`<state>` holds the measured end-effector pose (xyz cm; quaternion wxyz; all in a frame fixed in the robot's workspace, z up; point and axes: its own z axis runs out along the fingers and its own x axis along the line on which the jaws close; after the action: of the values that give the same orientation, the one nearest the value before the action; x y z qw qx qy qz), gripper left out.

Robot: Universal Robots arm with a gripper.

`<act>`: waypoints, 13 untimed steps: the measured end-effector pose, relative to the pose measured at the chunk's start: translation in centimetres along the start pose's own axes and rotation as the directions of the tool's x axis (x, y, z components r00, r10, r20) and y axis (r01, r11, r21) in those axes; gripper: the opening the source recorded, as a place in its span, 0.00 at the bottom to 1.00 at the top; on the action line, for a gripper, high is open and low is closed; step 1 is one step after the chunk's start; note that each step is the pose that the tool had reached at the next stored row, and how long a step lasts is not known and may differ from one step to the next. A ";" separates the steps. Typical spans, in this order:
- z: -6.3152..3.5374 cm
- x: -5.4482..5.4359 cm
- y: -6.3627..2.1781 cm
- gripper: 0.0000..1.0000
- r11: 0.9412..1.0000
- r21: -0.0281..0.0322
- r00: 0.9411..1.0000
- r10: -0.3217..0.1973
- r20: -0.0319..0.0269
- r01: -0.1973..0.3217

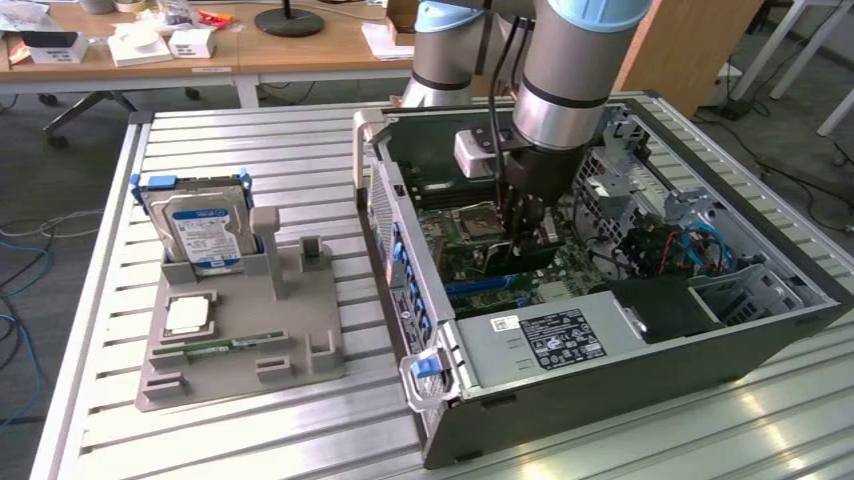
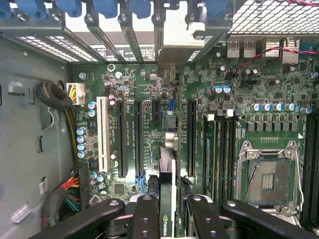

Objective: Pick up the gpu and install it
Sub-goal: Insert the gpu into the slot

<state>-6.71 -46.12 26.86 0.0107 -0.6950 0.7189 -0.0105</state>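
Observation:
The gpu (image 2: 167, 164) is a thin black card seen edge-on, with its silvery end bracket (image 2: 172, 45) up against the case's rear slot openings. My gripper (image 2: 167, 211) is shut on it, one black finger (image 2: 144, 209) on each side. The card stands upright over the green motherboard (image 2: 249, 99), between two long black expansion slots (image 2: 138, 139); whether it sits in a slot I cannot tell. In the exterior view my gripper (image 1: 527, 235) reaches down into the open computer case (image 1: 601, 380) with the black gpu (image 1: 514, 262) below it.
Beside the case, at the exterior view's left, a grey fixture (image 1: 240, 350) holds a silver hard drive (image 1: 200, 225), a processor chip (image 1: 187, 315) and a green memory stick (image 1: 220, 345). Inside the case are the power supply (image 1: 561, 340), cable bundles (image 2: 60, 99) and the empty processor socket (image 2: 269, 174).

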 end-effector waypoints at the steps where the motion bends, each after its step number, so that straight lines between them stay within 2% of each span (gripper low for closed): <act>1: -0.01 0.0 0.08 0.26 1.000 0.000 1.000 0.000 0.000 0.000; 6: -0.02 0.0 0.65 0.26 1.000 0.000 1.000 0.000 0.000 0.000; 13: -0.03 0.0 0.91 0.26 1.000 0.000 1.000 0.000 0.000 0.000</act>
<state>-7.62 -46.13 26.86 0.0109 -0.6950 0.7189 -0.0104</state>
